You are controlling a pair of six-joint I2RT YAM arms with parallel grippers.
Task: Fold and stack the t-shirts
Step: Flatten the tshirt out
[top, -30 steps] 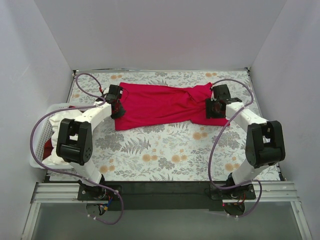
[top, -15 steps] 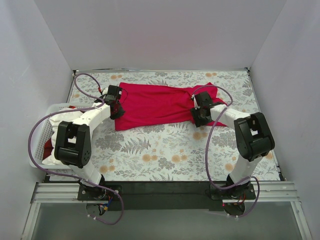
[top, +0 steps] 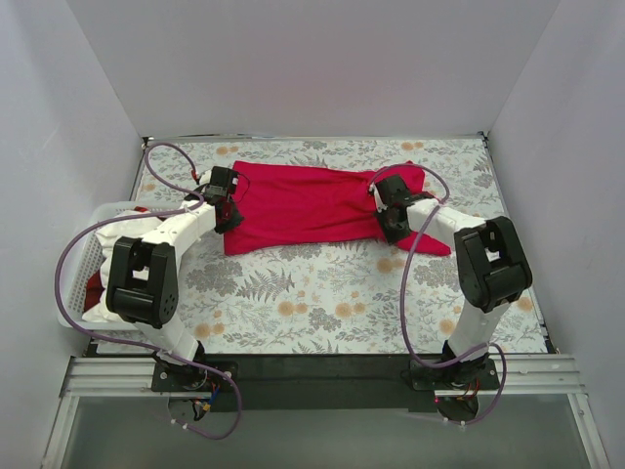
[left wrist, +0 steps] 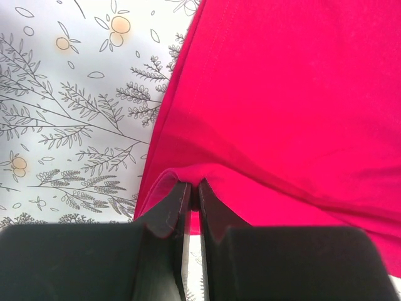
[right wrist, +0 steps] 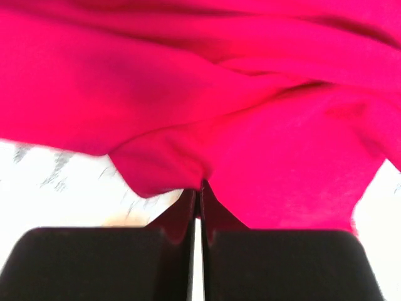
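Note:
A crimson red t-shirt lies spread across the far half of the table, wrinkled at its right end. At the shirt's left edge, my left gripper is shut on a raised fold of the hem; the left wrist view shows the red t-shirt pinched between the tips of the left gripper. My right gripper is at the near edge of the shirt's right part. In the right wrist view the right gripper is shut on a bunched fold of the red t-shirt.
A floral grey cloth covers the table. A white slatted basket stands at the left edge with red cloth and white cloth in it. White walls enclose the back and both sides.
My right gripper moved left along the shirt's near edge and closed on the cloth; the shirt's right end shifted with it. The left gripper kept its hold and place.

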